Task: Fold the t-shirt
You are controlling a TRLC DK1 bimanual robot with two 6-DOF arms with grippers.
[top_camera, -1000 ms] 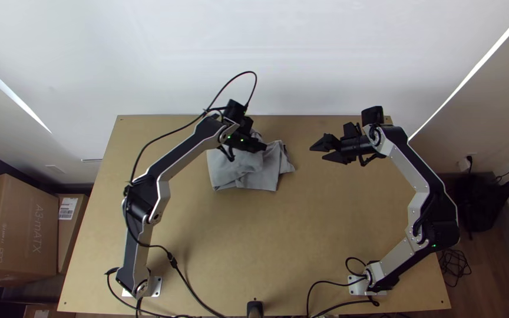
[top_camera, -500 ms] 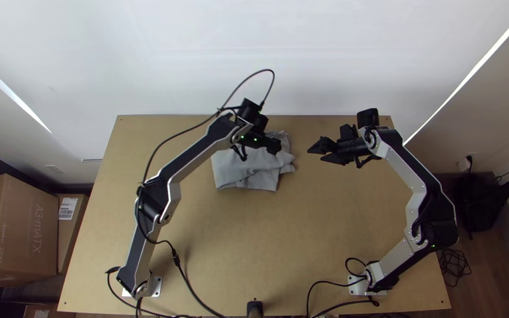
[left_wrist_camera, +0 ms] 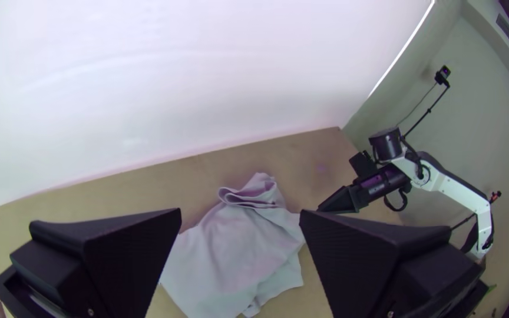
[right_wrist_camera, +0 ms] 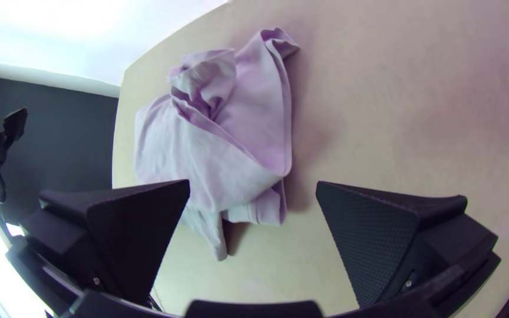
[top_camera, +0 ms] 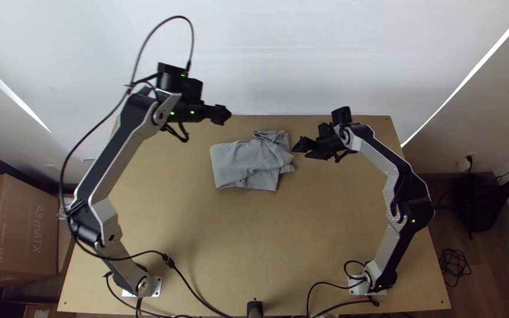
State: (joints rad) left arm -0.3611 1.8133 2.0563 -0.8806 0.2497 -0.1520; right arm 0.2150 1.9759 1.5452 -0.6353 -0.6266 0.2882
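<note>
The left arm (top_camera: 115,154) has been drawn clear of the t-shirt (top_camera: 243,165), left loosely folded and rumpled on the desk (top_camera: 225,253), and the right arm (top_camera: 378,154) brought nearer, both pairs of jaws open, so straightening can probably be begun.

Bright light glares off the white wall (left_wrist_camera: 166,76) facing me, soft shadows lie on my worktop (top_camera: 237,247), and my wrist views bend straight edges toward dark corners.
</note>
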